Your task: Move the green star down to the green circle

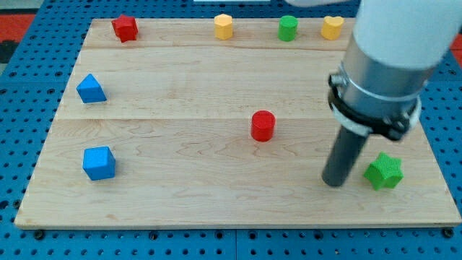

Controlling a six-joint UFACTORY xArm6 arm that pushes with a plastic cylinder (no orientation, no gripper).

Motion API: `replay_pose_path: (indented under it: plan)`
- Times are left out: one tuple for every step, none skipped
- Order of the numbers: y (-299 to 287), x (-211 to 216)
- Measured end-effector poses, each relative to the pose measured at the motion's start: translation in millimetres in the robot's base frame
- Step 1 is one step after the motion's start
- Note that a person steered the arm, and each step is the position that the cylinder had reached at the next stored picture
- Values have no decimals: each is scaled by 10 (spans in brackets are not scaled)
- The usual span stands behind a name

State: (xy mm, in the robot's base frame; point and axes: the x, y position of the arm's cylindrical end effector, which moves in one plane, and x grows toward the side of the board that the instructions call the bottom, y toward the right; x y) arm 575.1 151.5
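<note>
The green star lies near the view's bottom right corner of the wooden board. The green circle, a short cylinder, stands at the view's top edge, right of centre. My tip rests on the board just left of the green star, a small gap apart from it. The arm's large grey body hides the board area above the star.
A red star, a yellow hexagon and a yellow heart line the view's top edge. A red cylinder stands mid-board. A blue triangle and blue cube sit on the view's left.
</note>
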Motion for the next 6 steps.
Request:
replay_pose_path:
  plan:
    - [960, 27]
    - [1063, -386]
    - [682, -1030]
    - [21, -1899]
    - [-470, -2413]
    - [274, -2366]
